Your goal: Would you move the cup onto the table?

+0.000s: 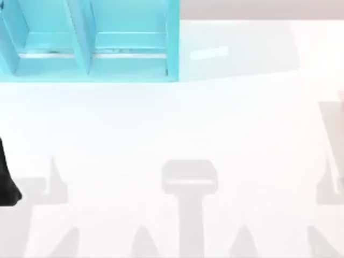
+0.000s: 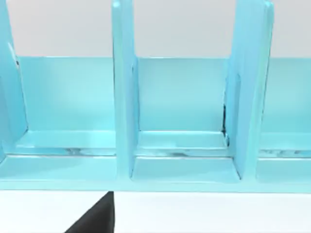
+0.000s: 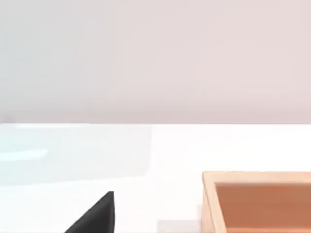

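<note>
Where the cup is: cannot tell; the open compartments of the teal shelf [image 2: 184, 145] facing the left wrist camera look bare, so it is probably in another bay.
Shelf: stands on the table [image 1: 177, 123] at the upper left corner of the top view.
Left gripper [image 2: 95, 216]: low in front of the shelf, apart from it; whether the claw is open or closed, cannot tell.
Left arm [image 1: 6, 177]: at the table's left edge.
Right gripper [image 3: 95, 216]: over bare table near a wooden box [image 3: 257, 201]; claw state, cannot tell.
Risk, search: reaching in blind could strike a divider [image 2: 124, 97].
Risk, grasp: the small cup could tip or slide against the back wall.
Risk, withdrawal: lifting too high could knock it on the shelf.
</note>
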Available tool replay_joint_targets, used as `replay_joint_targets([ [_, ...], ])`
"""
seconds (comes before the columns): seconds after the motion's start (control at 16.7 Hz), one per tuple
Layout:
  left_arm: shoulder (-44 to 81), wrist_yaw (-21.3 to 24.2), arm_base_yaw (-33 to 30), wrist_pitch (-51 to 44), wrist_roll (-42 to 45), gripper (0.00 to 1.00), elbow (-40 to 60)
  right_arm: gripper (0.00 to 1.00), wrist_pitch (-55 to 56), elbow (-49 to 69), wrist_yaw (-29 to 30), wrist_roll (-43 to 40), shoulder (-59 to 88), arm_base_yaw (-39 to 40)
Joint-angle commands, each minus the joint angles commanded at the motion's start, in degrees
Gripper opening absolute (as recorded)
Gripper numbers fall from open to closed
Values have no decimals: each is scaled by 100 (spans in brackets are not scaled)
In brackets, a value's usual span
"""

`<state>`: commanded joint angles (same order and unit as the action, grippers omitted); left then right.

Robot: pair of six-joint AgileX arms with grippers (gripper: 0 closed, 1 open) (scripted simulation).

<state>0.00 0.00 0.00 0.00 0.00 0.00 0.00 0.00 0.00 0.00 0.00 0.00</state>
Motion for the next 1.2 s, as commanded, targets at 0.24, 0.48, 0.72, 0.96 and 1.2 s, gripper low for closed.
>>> replay_joint_targets([
  [0.24,0,0,0,0,0,100,0,100,-180,177,-2,-74,185,-76],
  [0.48,0,0,0,0,0,100,0,100,-1173,1227,-2,-437,1284,-455],
  [0.72,0,0,0,0,0,100,0,100,-2658,2985,-5,-986,3298,-1023],
  [0.96,0,0,0,0,0,100,0,100,-4346,4974,-8,-1618,5775,-1670],
  [1.2,0,0,0,0,0,100,0,100,-5852,6856,-2,-2200,8111,-2270],
])
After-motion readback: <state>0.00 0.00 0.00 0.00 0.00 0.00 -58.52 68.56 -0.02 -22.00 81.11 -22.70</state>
